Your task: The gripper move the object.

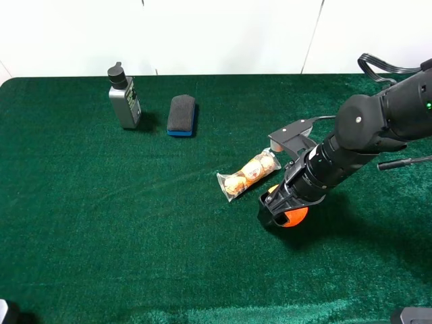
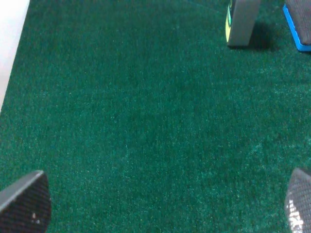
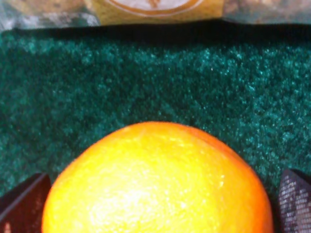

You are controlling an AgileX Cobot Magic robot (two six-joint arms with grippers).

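Note:
The orange (image 1: 295,216) lies on the green cloth, just in front of the clear packet of three beige balls (image 1: 248,175). My right gripper (image 1: 278,210) is lowered over the orange with a finger on each side. In the right wrist view the orange (image 3: 158,179) fills the space between the two fingertips (image 3: 24,204), which stand wide apart; the jaws are open and not pressing on it. My left gripper (image 2: 160,208) is open and empty over bare cloth.
A grey bottle with a black cap (image 1: 124,97) and a black-and-blue eraser block (image 1: 181,115) stand at the back left; both show at the edge of the left wrist view, bottle (image 2: 242,22) and eraser (image 2: 297,24). The green cloth (image 1: 101,223) covers the table.

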